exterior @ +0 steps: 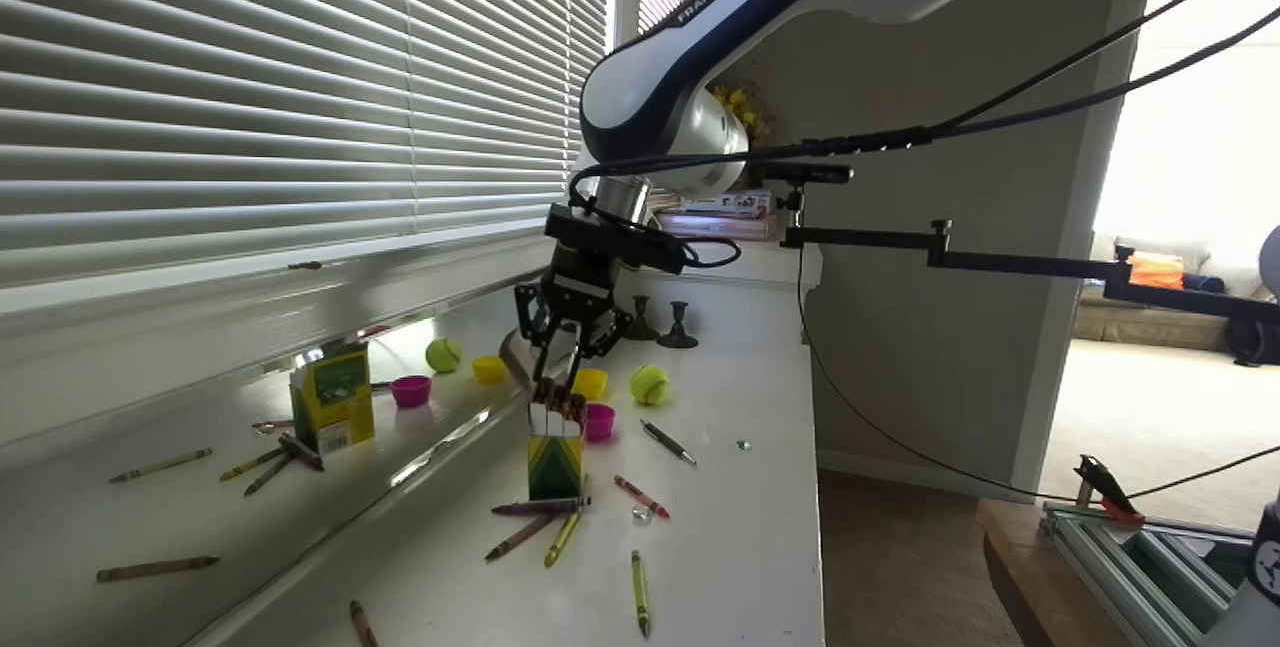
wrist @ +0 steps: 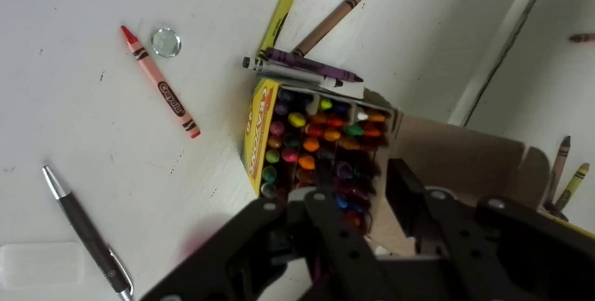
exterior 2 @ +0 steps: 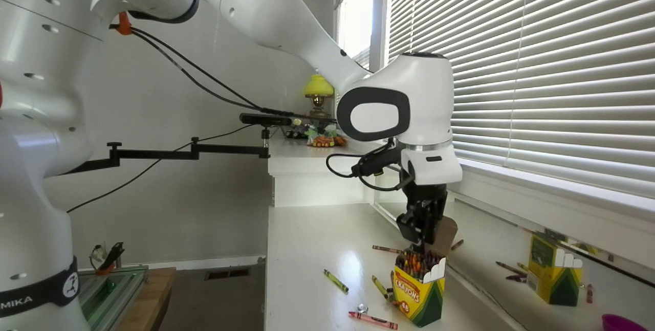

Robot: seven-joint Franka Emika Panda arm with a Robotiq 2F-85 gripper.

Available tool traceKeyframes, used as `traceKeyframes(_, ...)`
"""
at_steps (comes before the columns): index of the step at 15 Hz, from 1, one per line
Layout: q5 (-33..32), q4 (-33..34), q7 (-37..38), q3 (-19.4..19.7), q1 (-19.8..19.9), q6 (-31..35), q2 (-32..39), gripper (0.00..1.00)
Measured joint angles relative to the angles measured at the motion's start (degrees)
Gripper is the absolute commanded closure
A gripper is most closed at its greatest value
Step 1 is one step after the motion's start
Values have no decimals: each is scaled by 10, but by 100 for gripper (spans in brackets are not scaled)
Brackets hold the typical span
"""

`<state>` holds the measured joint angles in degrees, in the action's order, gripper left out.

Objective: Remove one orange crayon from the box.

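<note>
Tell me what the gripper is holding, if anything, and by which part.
Nothing: in the wrist view the gripper stands open, jaws apart, with none of the crayons in the box pinched between them.

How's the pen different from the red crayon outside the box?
The pen is dark with a silver tip; the red crayon has a pinkish wrapper and red tip. The pen is longer than the red crayon. The pen has a clip; the red crayon has a dark oval label. Both lie on the white surface, outside the box.
</note>
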<state>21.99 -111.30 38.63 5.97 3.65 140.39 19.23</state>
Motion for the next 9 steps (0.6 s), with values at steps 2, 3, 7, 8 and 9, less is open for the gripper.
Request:
traceKeyframes(2, 0, 0, 0, 0, 0, -6, 0, 77)
traceKeyframes(3, 0, 0, 0, 0, 0, -10, 0, 78)
traceKeyframes(7, 0, 0, 0, 0, 0, -19, 0, 81)
traceKeyframes(8, 0, 0, 0, -1, 0, -22, 0, 82)
traceKeyframes(9, 0, 0, 0, -1, 0, -25, 0, 78)
